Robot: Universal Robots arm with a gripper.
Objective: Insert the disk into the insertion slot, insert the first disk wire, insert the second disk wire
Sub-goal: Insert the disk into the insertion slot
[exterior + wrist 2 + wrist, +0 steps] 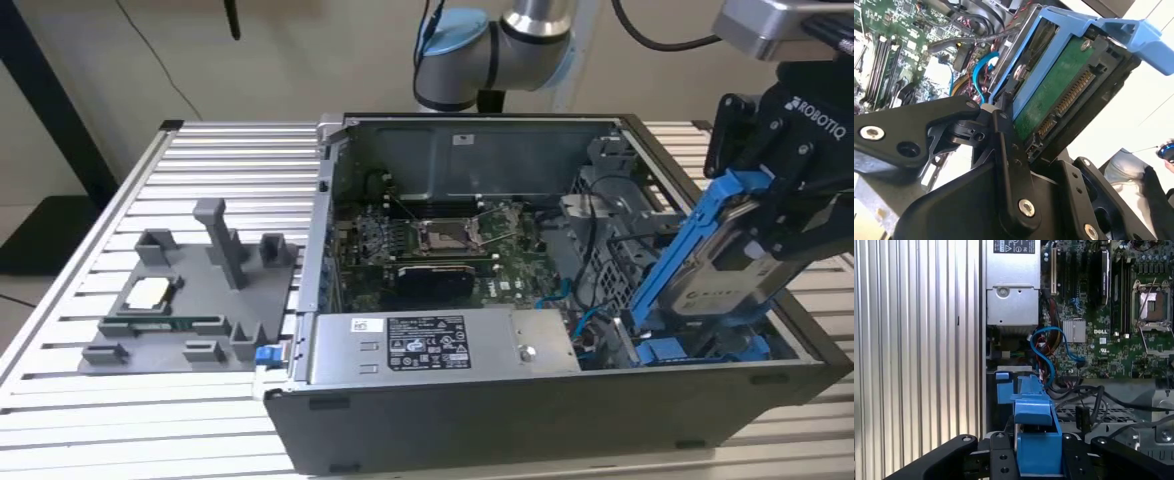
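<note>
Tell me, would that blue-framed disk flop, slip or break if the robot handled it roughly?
Probably stiff: the disk hangs tilted in the tool without sagging. Likely heavy for its size, since the body looks like metal. Perhaps fragile: its green circuit board and connector lie bare on one face.

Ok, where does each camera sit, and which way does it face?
Exterior view: off-robot, looking down into the open computer case; arm and pincer, shut on the disk, show.
First wrist view: on the wrist, facing past the pincer and disk to the motherboard.
Second wrist view: on the wrist, facing the disk's circuit side between pincer fingers.
All three share the disk and motherboard.
</note>
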